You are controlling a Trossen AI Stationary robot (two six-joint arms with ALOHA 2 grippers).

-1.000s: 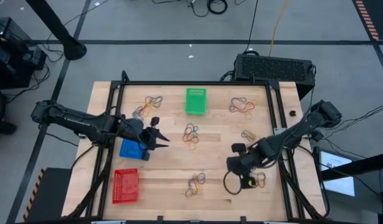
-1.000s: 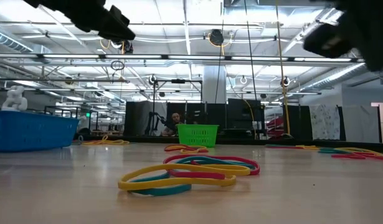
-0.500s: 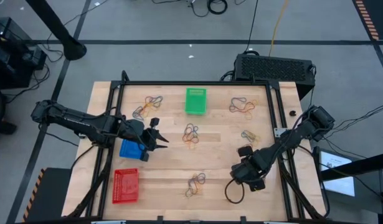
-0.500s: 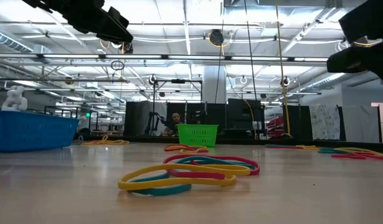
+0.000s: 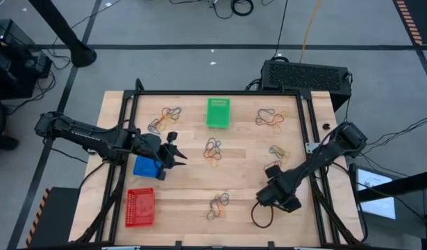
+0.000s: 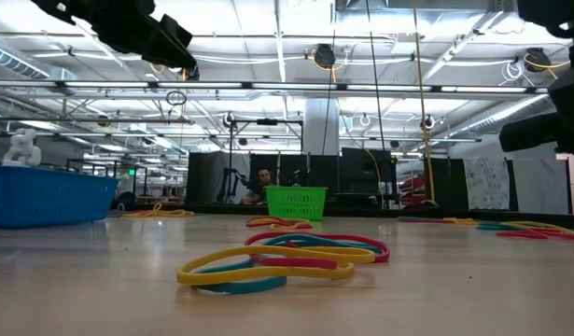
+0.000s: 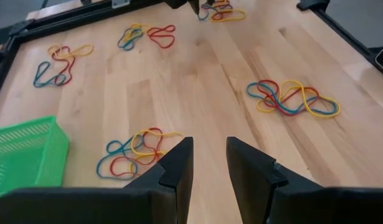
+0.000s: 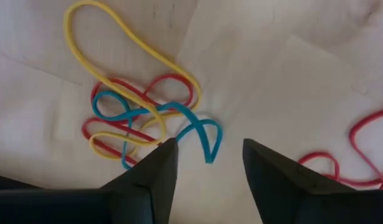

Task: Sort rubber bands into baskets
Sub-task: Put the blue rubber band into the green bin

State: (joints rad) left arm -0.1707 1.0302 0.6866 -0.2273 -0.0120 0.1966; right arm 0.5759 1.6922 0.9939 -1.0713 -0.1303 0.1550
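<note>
So the right gripper [image 8: 207,171] was parked low over a tangle of bands [image 8: 141,121] near the right front of the table [image 5: 248,149]. The jaws were spread apart with nothing between them, only bare wood, and a blue loop lay just ahead of the gap. It was probably held that low and that open so it could be dropped around one strand, but that's a guess.

The left gripper [image 7: 208,163] was kept up off the table next to the blue basket [image 5: 146,167], pointed across toward the middle clump [image 7: 132,152]. Its fingers were set partway open and nothing could be seen held in them. It looked like it was just being kept out of the way, close to its baskets.

Bands were scattered in several small piles: two at the back either side of the green basket [image 5: 217,112], one in the centre, one by the right edge, one at the front [image 5: 218,203], plus the one under the right gripper. The red basket [image 5: 140,207] was sat at the front left. No bands could be made out in any basket from above, so the sorting seemed barely started.
</note>
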